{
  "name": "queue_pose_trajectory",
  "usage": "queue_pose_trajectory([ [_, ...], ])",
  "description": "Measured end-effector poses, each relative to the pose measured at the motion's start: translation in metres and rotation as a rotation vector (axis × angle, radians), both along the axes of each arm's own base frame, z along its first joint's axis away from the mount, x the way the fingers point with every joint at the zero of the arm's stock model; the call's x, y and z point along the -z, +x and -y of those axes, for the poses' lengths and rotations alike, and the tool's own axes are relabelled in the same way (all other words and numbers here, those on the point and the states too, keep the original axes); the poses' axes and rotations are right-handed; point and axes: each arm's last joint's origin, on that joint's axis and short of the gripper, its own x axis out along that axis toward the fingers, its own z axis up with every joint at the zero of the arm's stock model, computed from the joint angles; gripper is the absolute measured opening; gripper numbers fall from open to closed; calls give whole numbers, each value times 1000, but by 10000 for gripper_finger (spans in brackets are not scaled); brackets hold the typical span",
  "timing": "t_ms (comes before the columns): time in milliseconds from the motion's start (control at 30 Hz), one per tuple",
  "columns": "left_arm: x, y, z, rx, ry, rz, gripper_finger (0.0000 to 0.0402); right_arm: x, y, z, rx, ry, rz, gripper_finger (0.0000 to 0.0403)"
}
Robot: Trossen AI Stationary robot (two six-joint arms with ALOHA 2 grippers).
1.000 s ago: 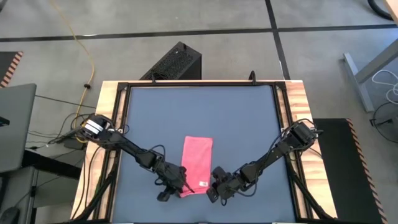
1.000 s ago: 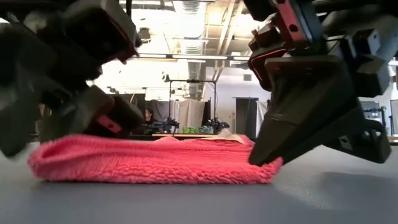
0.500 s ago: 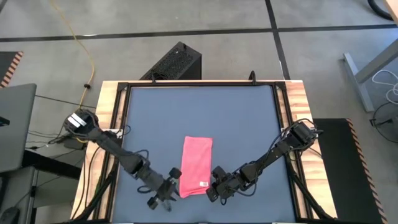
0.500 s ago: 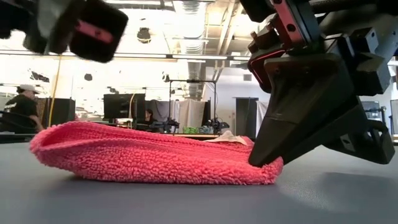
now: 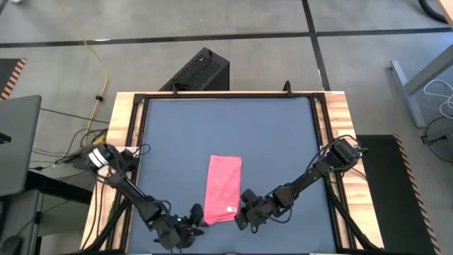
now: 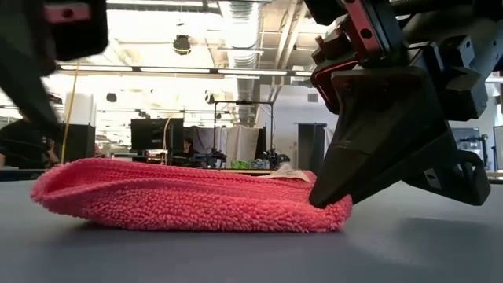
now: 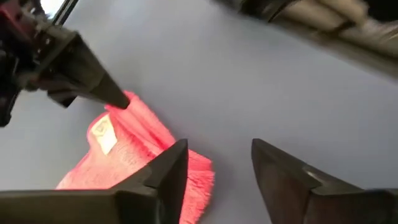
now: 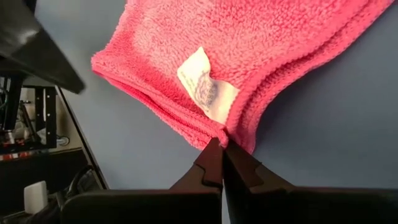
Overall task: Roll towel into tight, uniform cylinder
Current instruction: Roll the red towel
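Clearly the rolling has not begun: the towel (image 5: 223, 188) lies flat as a folded long strip in the lower middle of the high view, on the dark table (image 5: 269, 134), with no curl at either end. In the low view it is only a low, flat pad. The right gripper (image 5: 242, 219) is at the lower right corner of the towel, just beside the white tag (image 8: 206, 86), and its fingers are pressed together, pinching the hem at that corner. The left gripper (image 5: 185, 230) is at the bottom of the high view, to the left of the towel's lower left corner and apart from it; its fingers (image 7: 163, 177) stand spread and hold nothing. So what is done, I judge, is only the grip on one corner; the other corner must be taken, and the whole rolling into a tight cylinder is left. No container shows in any view.
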Motion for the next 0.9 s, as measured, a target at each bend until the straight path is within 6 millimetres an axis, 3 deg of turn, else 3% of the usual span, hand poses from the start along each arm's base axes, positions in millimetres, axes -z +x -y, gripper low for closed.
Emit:
queue_pose_trajectory([
  [233,16,11,7,-115,77,42,227,0,-1,-1,1,-10,2,21],
  [433,19,15,3,-231,30,72,222,0,-2,-2,-1,-11,1,21],
  [633,20,20,-1,-233,-10,44,162,0,-1,-1,1,-13,-1,21],
  [900,21,24,-7,-321,-97,46,30,0,-1,-1,-9,-24,3,21],
])
